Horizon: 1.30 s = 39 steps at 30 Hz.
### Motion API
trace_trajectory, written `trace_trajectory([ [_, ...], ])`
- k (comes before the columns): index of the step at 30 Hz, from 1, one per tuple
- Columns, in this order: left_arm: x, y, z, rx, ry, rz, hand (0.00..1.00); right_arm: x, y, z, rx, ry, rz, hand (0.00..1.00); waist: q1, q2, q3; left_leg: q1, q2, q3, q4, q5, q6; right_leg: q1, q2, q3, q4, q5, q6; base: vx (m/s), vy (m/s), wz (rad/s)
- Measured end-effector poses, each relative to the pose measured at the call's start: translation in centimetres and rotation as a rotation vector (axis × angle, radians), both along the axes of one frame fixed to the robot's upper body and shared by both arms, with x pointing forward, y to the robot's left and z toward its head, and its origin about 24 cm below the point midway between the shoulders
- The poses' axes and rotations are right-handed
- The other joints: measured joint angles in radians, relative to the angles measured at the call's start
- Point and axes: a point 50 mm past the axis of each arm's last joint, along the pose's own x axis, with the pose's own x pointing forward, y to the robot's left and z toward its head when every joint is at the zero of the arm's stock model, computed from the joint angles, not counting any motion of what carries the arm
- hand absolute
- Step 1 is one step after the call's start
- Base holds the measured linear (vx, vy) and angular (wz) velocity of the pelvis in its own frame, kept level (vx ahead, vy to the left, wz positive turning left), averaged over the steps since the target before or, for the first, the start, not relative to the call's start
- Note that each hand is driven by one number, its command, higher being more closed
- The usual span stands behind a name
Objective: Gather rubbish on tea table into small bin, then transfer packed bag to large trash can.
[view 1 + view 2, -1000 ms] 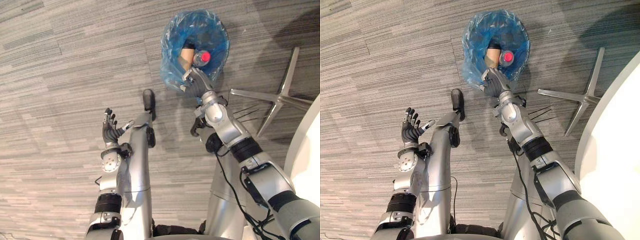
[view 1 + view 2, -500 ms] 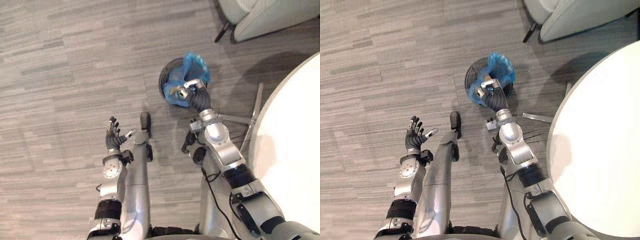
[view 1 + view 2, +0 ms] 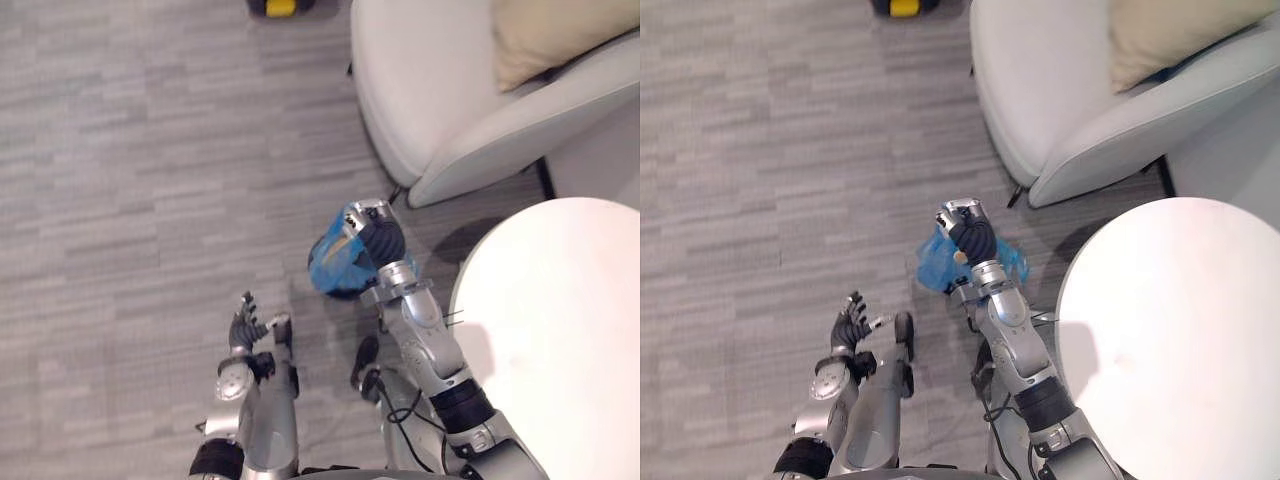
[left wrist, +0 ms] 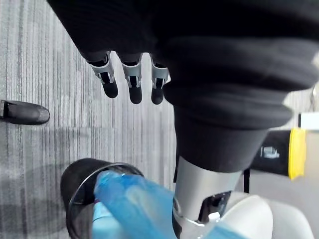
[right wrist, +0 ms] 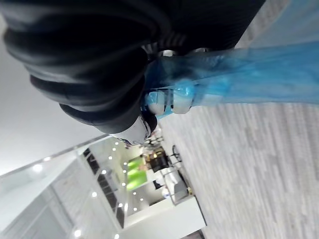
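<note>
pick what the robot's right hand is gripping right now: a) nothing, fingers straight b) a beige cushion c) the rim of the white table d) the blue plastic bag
d: the right hand has its fingers curled round the bunched top of the blue plastic bag, apart from the white table.

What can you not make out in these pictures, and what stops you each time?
Bag contents: in the eye views, the bunched plastic and the right hand gripping it cover them.
Bin inside: in the left wrist view, the bag blocks it.
Yellow object: in the left eye view, it is cut off by the top edge.
Table: in the eye views, the right edge cuts off part of its top.
</note>
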Motion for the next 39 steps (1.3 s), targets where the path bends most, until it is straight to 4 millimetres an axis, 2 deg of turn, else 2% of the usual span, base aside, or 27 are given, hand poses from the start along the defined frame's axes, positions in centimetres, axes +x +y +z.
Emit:
trace_trajectory([
  [1, -0.1, 0.4, 0.0, 0.018, 0.001, -0.006, 0.00, 0.0, -0.3, -0.2, -0.009, 0.003, -0.012, 1.00, -0.002, 0.002, -0.001, 0.022, 0.003, -0.006, 0.006, -0.009, 0.012, 0.016, 0.006, 0.044, 0.056, -0.020, 0.027, -0.10, -0.056, 0.56],
  [2, -0.3, 1.0, 0.1, 0.031, -0.003, -0.012, 0.00, 0.1, -0.7, -0.3, -0.006, 0.008, -0.032, 1.00, -0.013, 0.002, -0.003, 0.051, -0.001, -0.043, 0.021, -0.013, 0.016, 0.022, -0.005, 0.090, 0.277, -0.094, 0.037, -0.11, -0.079, 0.75],
  [4, -1.2, 1.6, 0.1, 0.048, -0.001, -0.004, 0.00, 0.0, -0.6, -0.5, -0.023, 0.006, -0.033, 1.00, -0.014, -0.001, -0.026, 0.065, -0.009, -0.080, 0.022, -0.014, 0.010, 0.047, -0.008, 0.115, 0.393, -0.104, 0.056, -0.09, -0.131, 0.72],
  [5, -2.3, 2.4, 0.3, 0.067, -0.004, 0.015, 0.00, -0.1, -0.4, -0.4, -0.039, -0.004, -0.031, 1.00, 0.000, -0.014, -0.065, 0.065, -0.023, -0.101, 0.017, -0.008, -0.002, 0.076, 0.001, 0.154, 0.383, -0.107, 0.069, -0.11, -0.178, 0.48],
  [6, -3.0, 2.5, 0.4, 0.073, -0.007, 0.021, 0.00, -0.1, -0.4, -0.2, -0.056, -0.021, -0.032, 1.00, 0.015, 0.006, -0.098, 0.067, -0.022, -0.129, -0.015, 0.003, -0.018, 0.115, 0.024, 0.149, 0.299, -0.135, 0.064, -0.10, -0.173, 0.23],
  [8, -4.0, 2.1, 0.5, 0.060, -0.014, 0.023, 0.00, -0.1, -0.4, 0.1, -0.068, -0.041, -0.036, 1.00, 0.049, 0.022, -0.130, 0.061, -0.022, -0.156, -0.067, 0.017, -0.006, 0.149, 0.050, 0.137, 0.162, -0.170, 0.035, -0.09, -0.132, -0.15],
  [9, -4.3, 1.6, 0.8, 0.045, -0.032, 0.024, 0.00, 0.2, -0.3, 0.8, -0.079, -0.070, -0.035, 1.00, 0.063, 0.039, -0.136, 0.034, -0.018, -0.181, -0.075, 0.072, -0.006, 0.172, 0.066, 0.133, 0.081, -0.215, 0.003, -0.21, -0.177, 0.16],
  [10, -4.2, 0.8, 1.0, 0.021, -0.046, 0.021, 0.00, 0.5, -0.8, 1.3, -0.107, -0.095, -0.047, 1.00, 0.046, 0.080, -0.136, -0.004, -0.006, -0.226, -0.075, 0.116, -0.007, 0.159, 0.088, 0.093, 0.073, -0.203, -0.011, -0.25, -0.172, 0.41],
  [11, -4.1, 0.3, 1.3, 0.012, -0.064, 0.007, 0.00, 0.7, -1.2, 1.4, -0.123, -0.099, -0.060, 1.00, 0.044, 0.088, -0.139, -0.013, -0.004, -0.245, -0.090, 0.139, -0.004, 0.149, 0.093, 0.075, 0.079, -0.202, -0.014, -0.27, -0.136, 0.84],
  [12, -3.8, -0.6, 2.6, -0.008, -0.128, -0.015, 0.00, 1.0, -2.2, 1.6, -0.164, -0.116, -0.096, 1.00, 0.045, 0.102, -0.140, -0.010, 0.011, -0.250, -0.147, 0.187, 0.004, 0.134, 0.105, 0.035, 0.090, -0.200, -0.028, -0.28, -0.133, 0.90],
  [13, -3.1, -1.3, 4.0, -0.022, -0.200, -0.036, 0.00, 1.4, -3.2, 2.1, -0.201, -0.138, -0.142, 1.00, 0.043, 0.112, -0.137, -0.005, 0.028, -0.223, -0.206, 0.109, 0.035, 0.139, 0.103, -0.018, 0.067, -0.183, -0.053, -0.33, -0.097, 1.35],
  [14, -2.1, -1.8, 5.2, -0.033, -0.257, -0.062, 0.00, 2.0, -4.1, 2.9, -0.214, -0.162, -0.185, 1.00, 0.034, 0.090, -0.135, -0.052, 0.014, -0.152, -0.162, -0.015, 0.085, 0.139, 0.061, -0.064, 0.009, -0.143, -0.066, -0.27, -0.066, 1.19],
  [15, -1.7, -1.9, 5.8, -0.037, -0.288, -0.063, 0.00, 2.4, -4.3, 3.5, -0.216, -0.179, -0.195, 1.00, 0.026, 0.078, -0.131, -0.069, 0.003, -0.122, -0.100, -0.008, 0.086, 0.135, 0.042, -0.075, -0.011, -0.124, -0.070, -0.22, -0.059, 0.88],
  [16, -1.5, -1.8, 6.5, -0.034, -0.325, -0.070, 0.00, 3.1, -4.3, 4.7, -0.213, -0.208, -0.207, 1.00, 0.031, 0.078, -0.131, -0.071, -0.005, -0.089, 0.044, -0.010, 0.086, 0.139, 0.028, -0.077, -0.048, -0.084, -0.068, -0.15, -0.078, 0.30],
  [17, -1.5, -1.7, 6.8, -0.033, -0.341, -0.074, 0.00, 3.2, -4.3, 5.2, -0.212, -0.222, -0.212, 1.00, 0.031, 0.083, -0.133, -0.058, -0.005, -0.075, 0.113, -0.015, 0.084, 0.142, 0.025, -0.078, -0.064, -0.070, -0.069, -0.16, -0.036, 0.18],
  [18, -1.6, -1.6, 7.3, -0.028, -0.365, -0.076, 0.00, 3.3, -4.4, 5.6, -0.214, -0.238, -0.216, 1.00, 0.030, 0.094, -0.138, -0.010, -0.005, -0.069, 0.178, -0.046, 0.068, 0.156, 0.027, -0.083, -0.087, -0.055, -0.067, -0.15, 0.031, 0.23],
  [19, -1.3, -1.4, 8.1, -0.020, -0.410, -0.081, 0.00, 3.4, -4.5, 6.0, -0.217, -0.251, -0.221, 1.00, 0.023, 0.101, -0.142, 0.068, -0.004, -0.068, 0.156, -0.121, 0.034, 0.174, 0.030, -0.101, -0.113, -0.037, -0.066, -0.17, 0.071, 0.25],
  [20, -0.9, -1.6, 9.1, -0.025, -0.460, -0.094, 0.00, 3.5, -4.8, 6.5, -0.214, -0.263, -0.230, 1.00, 0.021, 0.104, -0.144, 0.122, -0.005, -0.066, 0.070, -0.142, 0.014, 0.182, 0.040, -0.105, -0.142, -0.014, -0.063, -0.14, 0.072, 0.23],
  [21, -0.7, -1.7, 9.5, -0.023, -0.480, -0.103, 0.00, 3.6, -5.0, 6.6, -0.213, -0.265, -0.237, 1.00, 0.020, 0.101, -0.144, 0.142, -0.006, -0.065, 0.019, -0.131, -0.002, 0.187, 0.042, -0.106, -0.163, 0.000, -0.058, -0.14, 0.065, 0.09],
  [23, -0.3, -2.1, 10.5, -0.021, -0.524, -0.131, 0.00, 3.6, -5.2, 6.6, -0.203, -0.259, -0.241, 1.00, 0.006, 0.085, -0.162, 0.200, -0.036, -0.051, -0.167, -0.029, 0.006, 0.206, 0.040, -0.104, -0.261, 0.065, -0.039, -0.10, 0.065, 0.08],
  [26, 0.0, -2.7, 11.0, -0.023, -0.549, -0.165, 0.00, 3.6, -5.2, 6.6, -0.189, -0.253, -0.227, 1.00, 0.001, 0.091, -0.171, 0.249, -0.052, -0.048, -0.282, 0.037, 0.019, 0.227, 0.040, -0.102, -0.319, 0.106, -0.025, -0.07, 0.096, 0.00],
  [30, 0.9, -4.0, 12.1, -0.014, -0.594, -0.227, 0.00, 3.6, -5.1, 6.2, -0.173, -0.230, -0.182, 1.00, 0.000, 0.086, -0.189, 0.269, -0.071, -0.047, -0.285, 0.051, 0.031, 0.263, 0.038, -0.098, -0.362, 0.140, -0.012, -0.02, 0.084, -0.01],
  [33, 1.4, -5.0, 12.1, -0.006, -0.597, -0.272, 0.00, 3.3, -4.8, 5.8, -0.150, -0.215, -0.144, 1.00, -0.001, 0.084, -0.219, 0.278, -0.075, -0.042, -0.286, 0.051, 0.031, 0.279, 0.036, -0.091, -0.384, 0.152, -0.006, 0.00, 0.049, -0.07],
  [37, 2.3, -6.0, 10.9, 0.025, -0.536, -0.334, 0.00, 2.3, -3.1, 6.6, -0.112, -0.252, -0.048, 1.00, -0.003, 0.082, -0.235, 0.294, -0.076, -0.020, -0.287, 0.051, 0.031, 0.292, 0.044, -0.065, -0.410, 0.174, -0.008, -0.01, 0.032, -0.19],
  [39, 2.4, -6.7, 10.1, 0.045, -0.497, -0.372, 0.00, 1.8, -2.0, 6.7, -0.099, -0.264, 0.007, 1.00, -0.023, 0.080, -0.237, 0.310, -0.076, -0.019, -0.293, 0.051, 0.031, 0.311, 0.045, -0.062, -0.421, 0.177, -0.007, -0.03, 0.019, -0.05],
])
